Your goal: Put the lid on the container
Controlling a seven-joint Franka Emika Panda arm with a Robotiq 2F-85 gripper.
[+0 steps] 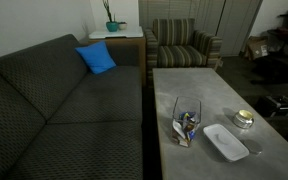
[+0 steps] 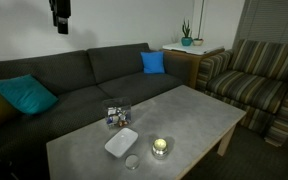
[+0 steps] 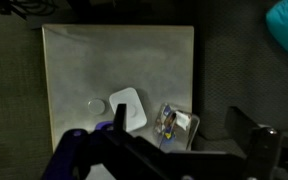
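Our hand (image 3: pixel 162 145) high above bench (image 1: pixel 199 85), fingers apart, holding nothing. White lid (image 1: pixel 226 142) flat on bench, just beside container (image 1: pixel 187 122). We should drop straight down, pinch lid rim, keep it level, line up corners with mouth.

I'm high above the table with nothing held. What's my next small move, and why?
Probably lower the gripper toward the lid, jaws apart. The lid lies flat on the table beside the container, whose mouth is uncovered, and the gripper hangs far above both.
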